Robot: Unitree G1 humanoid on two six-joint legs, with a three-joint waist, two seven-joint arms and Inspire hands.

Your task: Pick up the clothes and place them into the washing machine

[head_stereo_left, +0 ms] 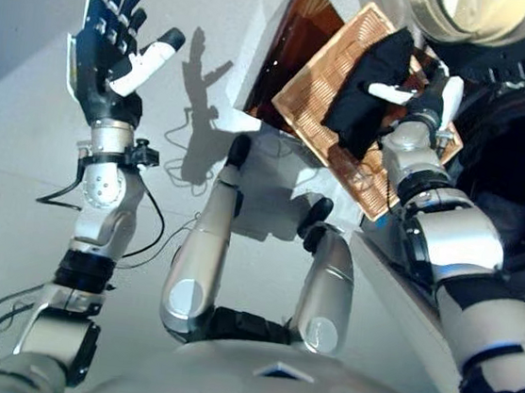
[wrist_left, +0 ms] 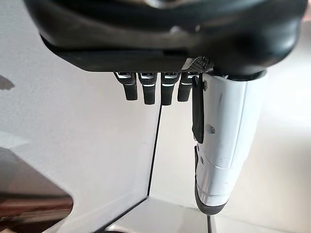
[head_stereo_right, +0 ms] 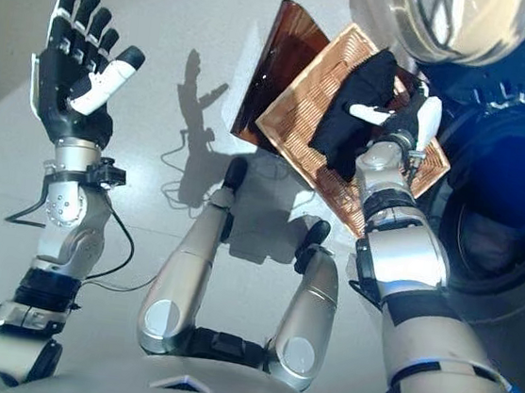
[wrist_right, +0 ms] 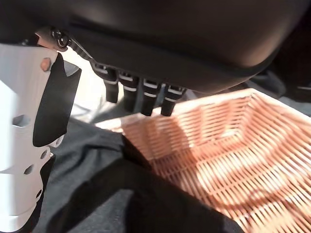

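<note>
A black garment (head_stereo_left: 368, 87) lies in the shallow wicker basket (head_stereo_left: 316, 103), which rests on the low dark brown box (head_stereo_left: 295, 39) beside the washing machine. My right hand (head_stereo_left: 432, 94) is over the basket at the garment's machine-side edge. Its fingers are straight and its white-covered thumb lies across the cloth. In the right wrist view the hand (wrist_right: 194, 39) hovers just above the garment (wrist_right: 121, 204) and the basket weave (wrist_right: 233, 160). My left hand (head_stereo_left: 110, 37) is raised at the left, open and empty; it also shows in the left wrist view (wrist_left: 170, 29).
The washing machine's dark drum opening (head_stereo_left: 520, 188) is at the right, right next to the basket. Its round door (head_stereo_left: 464, 11) stands open above the basket's far end. Light grey floor (head_stereo_left: 23, 131) spreads to the left.
</note>
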